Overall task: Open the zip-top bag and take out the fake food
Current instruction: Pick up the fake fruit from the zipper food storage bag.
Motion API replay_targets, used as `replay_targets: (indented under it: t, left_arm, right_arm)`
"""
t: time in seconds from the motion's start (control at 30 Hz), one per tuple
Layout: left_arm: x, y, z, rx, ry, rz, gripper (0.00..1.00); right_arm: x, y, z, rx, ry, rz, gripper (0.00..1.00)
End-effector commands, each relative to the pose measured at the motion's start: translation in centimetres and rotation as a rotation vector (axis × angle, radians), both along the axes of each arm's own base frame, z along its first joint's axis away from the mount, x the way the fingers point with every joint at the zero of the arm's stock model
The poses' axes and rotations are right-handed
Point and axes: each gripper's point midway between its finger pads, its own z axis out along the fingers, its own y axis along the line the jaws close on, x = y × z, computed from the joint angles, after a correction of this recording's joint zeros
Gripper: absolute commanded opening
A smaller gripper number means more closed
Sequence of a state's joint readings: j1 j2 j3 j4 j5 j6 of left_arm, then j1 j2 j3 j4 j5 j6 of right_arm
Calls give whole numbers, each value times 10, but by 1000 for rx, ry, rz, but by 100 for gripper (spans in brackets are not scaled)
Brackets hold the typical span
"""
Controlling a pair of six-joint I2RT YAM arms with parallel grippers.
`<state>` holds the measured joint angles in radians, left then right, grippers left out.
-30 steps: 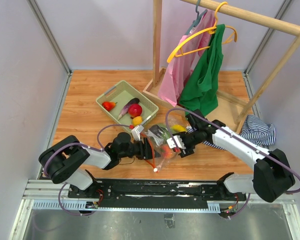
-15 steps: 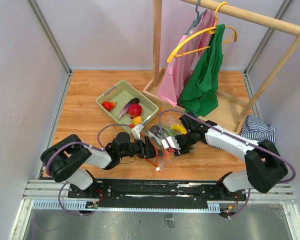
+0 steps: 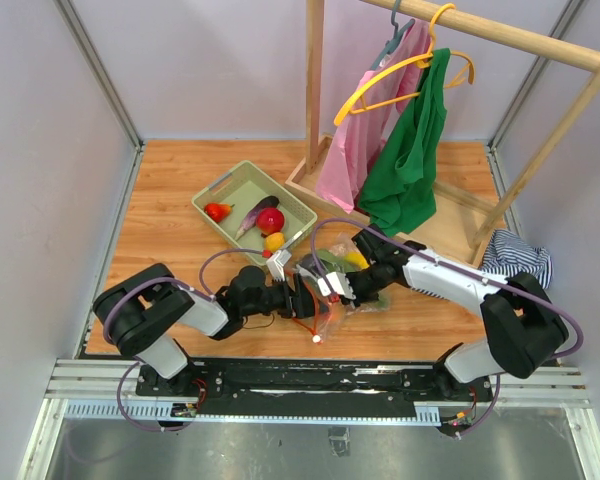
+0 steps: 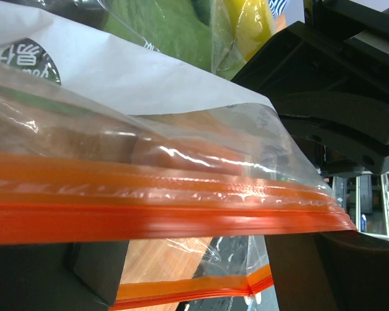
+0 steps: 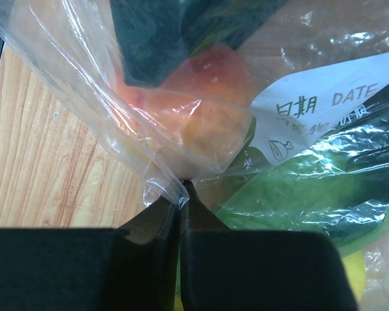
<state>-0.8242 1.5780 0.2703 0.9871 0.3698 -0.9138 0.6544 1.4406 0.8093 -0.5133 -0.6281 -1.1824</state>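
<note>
The zip-top bag [image 3: 325, 285] lies crumpled on the wooden table between the two grippers. Its orange zip strip [image 4: 181, 217] runs straight across the left wrist view. My left gripper [image 4: 194, 262] is open, its fingers [image 4: 84, 272] standing wide on either side below the strip. My right gripper [image 5: 180, 194] is shut on a pinched fold of the clear film. Inside the bag I see fake food: a peach-orange fruit [image 5: 207, 91], a green piece [image 5: 311, 194] and a yellow piece [image 3: 357, 259]. The white label [image 5: 324, 107] shows beside them.
A pale green basket [image 3: 232, 185] behind the bag holds a red fruit [image 3: 271, 220], a purple eggplant [image 3: 252, 213] and other pieces. A wooden clothes rack [image 3: 313, 100] with pink and green garments stands at the back right. A striped cloth [image 3: 517, 260] lies at the right.
My right gripper has moved down at the bag and shut on its film. The left gripper has opened wider at the zip strip.
</note>
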Motion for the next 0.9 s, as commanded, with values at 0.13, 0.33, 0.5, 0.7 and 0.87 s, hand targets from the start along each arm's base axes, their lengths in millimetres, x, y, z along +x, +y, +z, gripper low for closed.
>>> replay_targets:
  t: [0.13,0.33,0.5,0.7,0.87]
  left_arm:
    - [6,-12,10,-25,-54,5,81]
    - [7,-17,8,-12,-61,4,85]
    - [7,-21,5,1,-62,-2,86]
    - [6,-27,-3,44,-57,-2,90]
    - [7,-30,-5,58,-60,1,91]
  right_arm:
    - [-10,16,9,45,50,25,1]
    - [-13,20,9,52,64,32,1]
    - [-14,22,11,62,72,32,1]
    - [-16,25,13,76,86,30,1]
    - [-16,27,15,90,97,27,1]
